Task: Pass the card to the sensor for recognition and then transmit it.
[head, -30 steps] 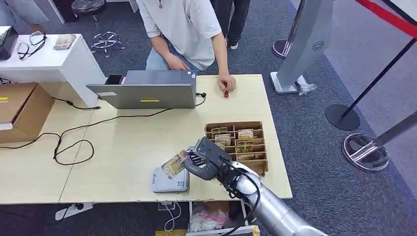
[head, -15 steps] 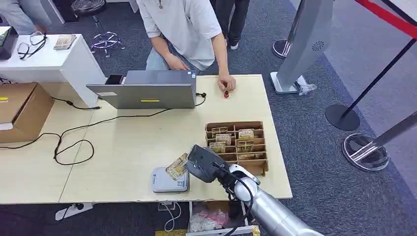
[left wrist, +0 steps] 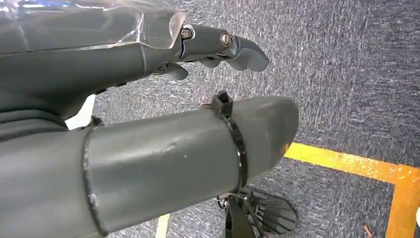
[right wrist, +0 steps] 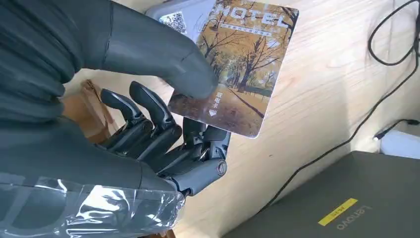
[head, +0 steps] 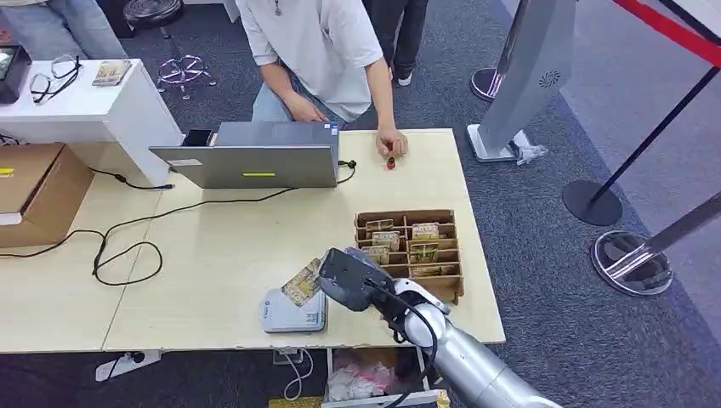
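With the right robot hand point(head: 344, 279) pinching the card point(right wrist: 236, 67), lower it flat over the sensor point(head: 292, 311).

— That hotel card point(right wrist: 236, 69) looks glossy, printed plastic, and the right hand point(right wrist: 124, 94) holding it is matt grey plastic, with crinkly clear film at the wrist.

— The table point(head: 212, 255) is pale wood, smooth. The card organizer point(head: 449, 223) looks like plain brown cardboard, and the floor point(left wrist: 346, 74) is rough grey carpet.
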Tool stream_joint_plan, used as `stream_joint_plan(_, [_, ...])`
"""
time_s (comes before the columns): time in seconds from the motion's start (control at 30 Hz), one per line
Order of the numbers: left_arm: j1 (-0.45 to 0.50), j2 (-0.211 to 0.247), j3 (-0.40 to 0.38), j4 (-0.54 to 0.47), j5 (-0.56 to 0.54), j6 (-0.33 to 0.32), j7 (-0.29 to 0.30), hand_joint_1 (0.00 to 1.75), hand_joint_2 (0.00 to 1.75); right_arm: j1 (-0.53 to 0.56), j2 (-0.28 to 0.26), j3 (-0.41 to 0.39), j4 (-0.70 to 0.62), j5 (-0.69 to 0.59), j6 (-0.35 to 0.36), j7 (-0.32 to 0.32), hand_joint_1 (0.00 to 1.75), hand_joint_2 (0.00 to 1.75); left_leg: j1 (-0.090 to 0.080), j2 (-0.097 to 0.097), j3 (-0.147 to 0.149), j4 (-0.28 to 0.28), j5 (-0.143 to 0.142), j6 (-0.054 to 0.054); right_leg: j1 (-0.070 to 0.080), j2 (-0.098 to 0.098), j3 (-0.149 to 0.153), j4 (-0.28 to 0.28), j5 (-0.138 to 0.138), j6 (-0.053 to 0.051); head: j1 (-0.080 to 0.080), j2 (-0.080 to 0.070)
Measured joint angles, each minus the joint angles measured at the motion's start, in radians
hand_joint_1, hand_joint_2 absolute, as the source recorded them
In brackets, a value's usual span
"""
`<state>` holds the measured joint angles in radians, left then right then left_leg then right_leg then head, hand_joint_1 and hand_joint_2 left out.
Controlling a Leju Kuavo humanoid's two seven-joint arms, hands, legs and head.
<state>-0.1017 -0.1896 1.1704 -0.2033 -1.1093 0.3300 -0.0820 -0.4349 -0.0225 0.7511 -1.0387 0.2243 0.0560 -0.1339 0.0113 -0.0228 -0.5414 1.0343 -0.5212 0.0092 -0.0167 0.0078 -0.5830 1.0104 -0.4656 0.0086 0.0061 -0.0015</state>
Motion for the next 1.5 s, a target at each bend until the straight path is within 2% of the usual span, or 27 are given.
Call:
stream_joint_plan(0.43, [-0.004, -0.008, 0.0, 0.0, -0.002, -0.001, 0.006, 0.0, 0.0, 0.004, 0.007, 0.02, -0.06, -0.03, 0.057, 0.003, 1.75, 1.75, 0.0, 0.0, 0.0, 0.0, 0.0, 0.0, 0.0, 0.0, 0.0, 0.0, 0.0, 0.0, 0.0, 0.0])
stream_joint_plan(0.8, [-0.006, -0.014, 0.0, 0.0, 0.009, 0.012, 0.01, 0.0, 0.0, -0.001, 0.065, 0.045, -0.026, -0.116, 0.137, -0.013, 1.75, 1.75, 0.0, 0.0, 0.0, 0.0, 0.0, 0.0, 0.0, 0.0, 0.0, 0.0, 0.0, 0.0, 0.0, 0.0])
stream_joint_plan(1.07, [-0.01, -0.008, 0.0, 0.0, 0.006, -0.013, 0.035, 0.0, 0.0, -0.039, 0.118, 0.05, 0.06, -0.183, 0.175, -0.013, 1.75, 1.75, 0.0, 0.0, 0.0, 0.0, 0.0, -0.001, 0.0, 0.0, 0.0, 0.0, 0.0, 0.0, 0.0, 0.0])
stream_joint_plan(1.3, [-0.013, -0.008, 0.0, 0.0, 0.004, -0.019, 0.034, 0.0, 0.0, -0.06, 0.151, 0.05, 0.132, -0.194, 0.165, -0.01, 1.75, 1.75, 0.0, 0.0, 0.0, 0.0, 0.0, -0.001, 0.0, 0.0, 0.0, 0.0, 0.0, -0.001, 0.0, 0.0])
stream_joint_plan(1.5, [-0.023, -0.008, 0.0, 0.0, -0.002, -0.018, 0.036, 0.0, 0.0, -0.075, 0.174, 0.056, 0.197, -0.169, 0.11, -0.003, 1.75, 1.75, 0.0, 0.0, 0.0, 0.0, 0.0, -0.001, 0.0, 0.0, 0.0, 0.0, 0.0, -0.001, 0.0, 0.0])
